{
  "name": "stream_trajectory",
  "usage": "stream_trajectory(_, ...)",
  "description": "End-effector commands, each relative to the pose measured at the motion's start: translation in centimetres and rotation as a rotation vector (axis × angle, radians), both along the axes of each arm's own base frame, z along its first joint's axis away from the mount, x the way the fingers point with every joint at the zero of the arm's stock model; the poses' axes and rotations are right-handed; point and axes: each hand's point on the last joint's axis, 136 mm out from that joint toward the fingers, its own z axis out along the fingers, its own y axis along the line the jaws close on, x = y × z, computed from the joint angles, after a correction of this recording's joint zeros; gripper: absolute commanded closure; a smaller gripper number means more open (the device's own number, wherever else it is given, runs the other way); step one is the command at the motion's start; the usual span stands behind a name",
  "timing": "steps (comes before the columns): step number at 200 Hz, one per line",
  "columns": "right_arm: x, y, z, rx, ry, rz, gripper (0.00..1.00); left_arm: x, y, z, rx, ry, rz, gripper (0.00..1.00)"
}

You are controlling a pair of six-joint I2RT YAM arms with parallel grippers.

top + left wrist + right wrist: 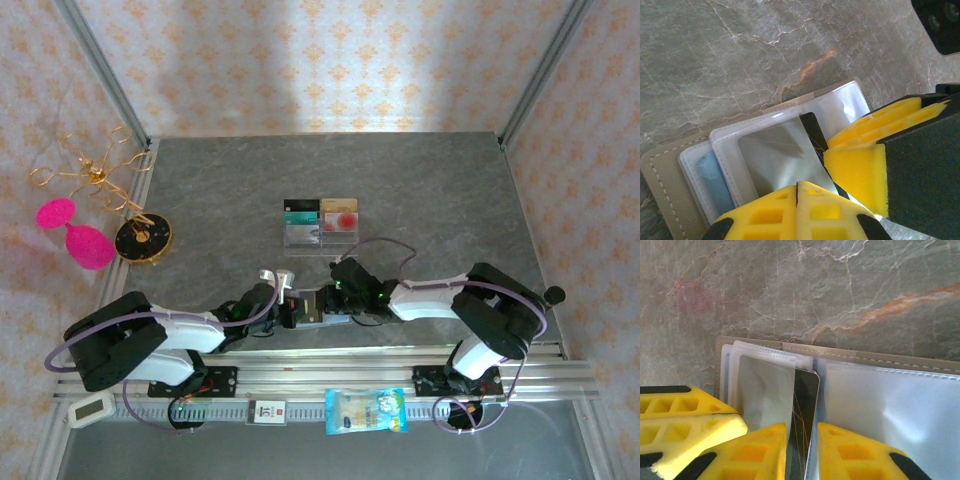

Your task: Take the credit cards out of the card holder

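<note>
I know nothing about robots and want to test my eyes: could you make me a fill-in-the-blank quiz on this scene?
1. The card holder lies ___, its clear pockets showing.
2. One pocket holds a pale ___ card.
3. The left gripper is ___.
4. The clear tray beyond the holder contains ___.
Missing words: open; blue; shut; cards.
</note>
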Motion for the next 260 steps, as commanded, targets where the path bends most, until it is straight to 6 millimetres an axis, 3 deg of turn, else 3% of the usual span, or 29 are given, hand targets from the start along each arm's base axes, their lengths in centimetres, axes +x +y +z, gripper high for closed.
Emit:
stream_trajectory(1,0.2,-0.3,-1.1,-0.017,0.029,-0.027,0.78,-2.0,3.0,-4.7,0.146,0.13,0.021,1.0)
stream_trajectory(34,0.0,0.5,-0.4,0.05,0.035,-0.019,0.86,-2.3,2.8,-5.4,0.144,0.154,0.004,1.0)
stream_trajectory(58,0.2,-0.1,-0.2,0.043,0.023,-0.045,1.0,-2.3,2.8,-5.2,0.135,0.151,0.009,1.0)
stream_trajectory(113,0.3,-2.7,0.6,0.028,0.009,-0.152,1.0,-1.9,2.7,-4.0,0.115,0.126,0.023,1.0)
stream_trajectory(157,-0.3,-4.2,0.1,0.002,0.021,-0.179,1.0,-1.6,2.2,-2.9,0.089,0.102,0.018,0.97)
stream_trajectory(194,-0.4,-4.4,-0.3,-0.023,0.015,-0.165,1.0,-1.2,0.5,-0.9,0.044,0.063,-0.024,0.93)
stream_trajectory(228,-0.3,-4.3,-0.5,-0.032,0.01,-0.159,0.77,-0.7,-1.3,0.6,0.017,0.031,-0.052,0.93)
stream_trajectory(260,-0.3,-4.4,-0.6,-0.041,0.011,-0.157,0.74,-0.6,-2.1,0.9,0.012,0.027,-0.068,0.93)
